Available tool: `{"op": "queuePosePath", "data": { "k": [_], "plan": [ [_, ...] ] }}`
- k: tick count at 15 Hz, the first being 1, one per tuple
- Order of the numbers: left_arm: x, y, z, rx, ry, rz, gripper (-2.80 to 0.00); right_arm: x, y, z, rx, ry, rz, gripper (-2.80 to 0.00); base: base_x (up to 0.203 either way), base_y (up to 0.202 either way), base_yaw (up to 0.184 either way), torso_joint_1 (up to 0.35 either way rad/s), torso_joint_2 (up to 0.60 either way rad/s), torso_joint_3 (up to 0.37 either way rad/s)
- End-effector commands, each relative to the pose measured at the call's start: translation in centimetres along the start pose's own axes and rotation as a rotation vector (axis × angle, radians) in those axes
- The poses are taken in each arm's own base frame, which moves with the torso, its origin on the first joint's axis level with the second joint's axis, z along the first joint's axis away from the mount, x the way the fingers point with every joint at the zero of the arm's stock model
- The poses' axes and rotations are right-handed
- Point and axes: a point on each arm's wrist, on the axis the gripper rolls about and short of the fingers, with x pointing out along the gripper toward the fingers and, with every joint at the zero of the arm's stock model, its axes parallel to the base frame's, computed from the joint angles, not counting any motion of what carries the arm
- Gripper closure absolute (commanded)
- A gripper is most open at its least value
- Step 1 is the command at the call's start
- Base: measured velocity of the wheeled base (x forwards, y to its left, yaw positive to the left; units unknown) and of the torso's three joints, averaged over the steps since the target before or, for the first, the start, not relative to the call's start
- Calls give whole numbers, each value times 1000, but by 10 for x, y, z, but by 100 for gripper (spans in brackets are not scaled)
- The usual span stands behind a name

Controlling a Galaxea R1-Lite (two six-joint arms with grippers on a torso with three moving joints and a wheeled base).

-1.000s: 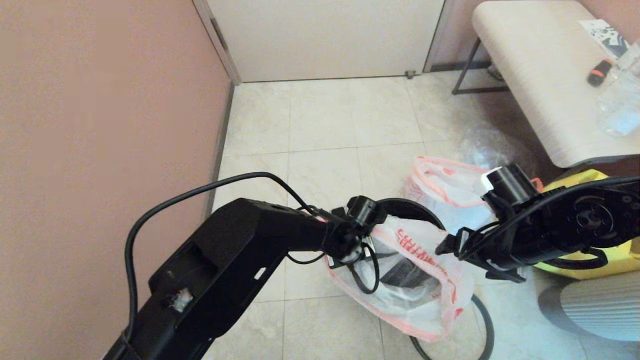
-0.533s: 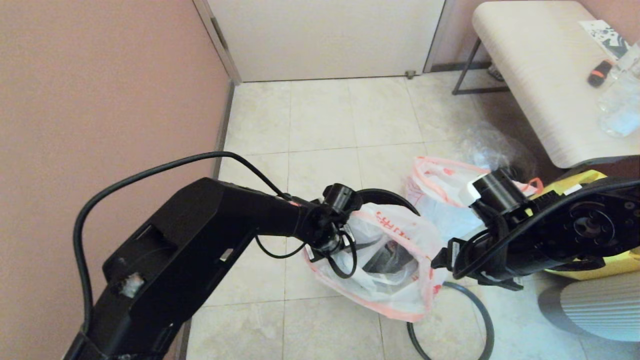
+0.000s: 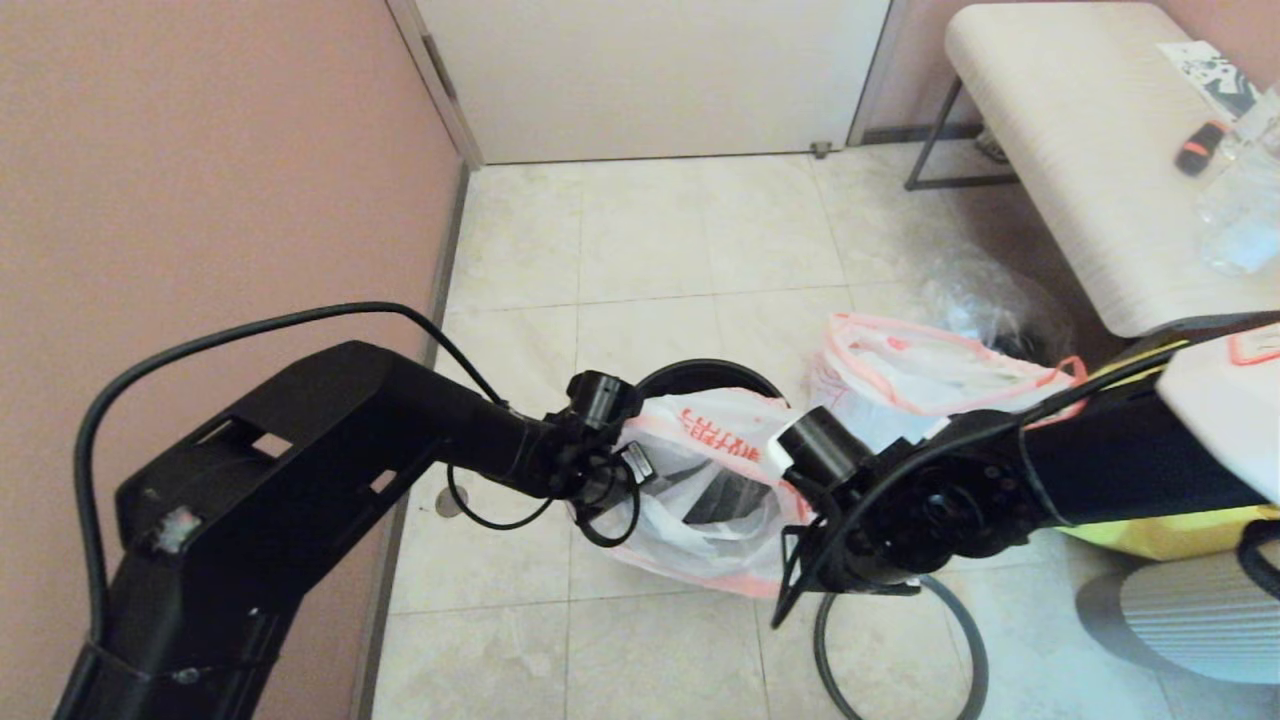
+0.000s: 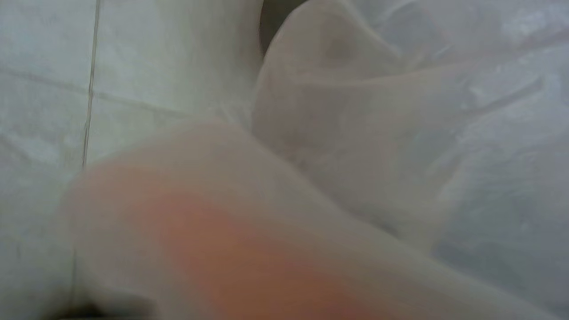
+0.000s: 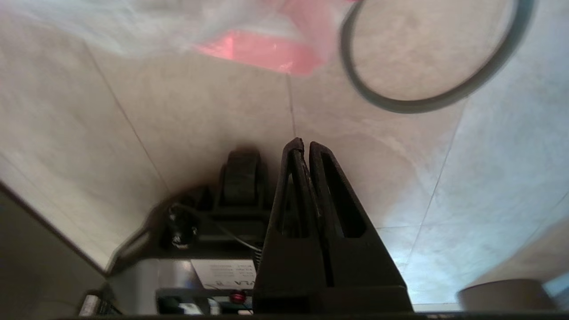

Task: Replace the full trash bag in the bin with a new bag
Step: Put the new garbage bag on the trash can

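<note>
The new bag (image 3: 700,450), thin white plastic with an orange-pink rim and red print, hangs across the front of the black bin (image 3: 700,372). My left gripper (image 3: 625,475) is at the bag's left rim, shut on it. In the left wrist view the bag's plastic (image 4: 355,155) fills much of the frame, with floor tiles at the left, and the fingers are hidden. My right gripper (image 3: 785,605) (image 5: 302,144) points down at the floor just right of the bag, shut and empty. The dark-grey hoop (image 3: 818,640) (image 5: 400,106) lies on the tiles beside it. The full trash bag (image 3: 930,365) stands right of the bin.
A pink wall (image 3: 200,200) runs close along the left. A yellow tote bag (image 3: 1180,530) and a grey ribbed cylinder (image 3: 1200,610) sit at the right. A clear bag with dark items (image 3: 985,300) lies under the pale bench (image 3: 1080,150).
My left arm has moved left, dragging the new bag with it across the bin. My right gripper has left the bag's right rim and swung down and left towards the floor.
</note>
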Motion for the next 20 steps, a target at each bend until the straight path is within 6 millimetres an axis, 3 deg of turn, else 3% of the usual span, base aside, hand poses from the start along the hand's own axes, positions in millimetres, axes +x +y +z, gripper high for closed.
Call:
{"op": "queuePosePath", "data": {
  "k": [1,6,10,16,20],
  "plan": [
    [-7,7,16,-33,-31,-11,0,27,18,-10,-55,38,-20,0,0,0,0,0,0,0],
    [-9,12,23,-56,-5,-43,0,42,44,8,-36,-65,20,0,0,0,0,0,0,0],
    [-8,12,23,-66,-2,-42,0,67,51,13,-39,-115,5,0,0,0,0,0,0,0],
    [-8,11,20,-63,1,-42,0,89,19,38,0,-150,-91,0,0,0,0,0,0,0],
    [-9,7,12,-48,15,-46,0,89,-4,64,78,-209,-141,0,0,0,0,0,0,0]
  ]
}}
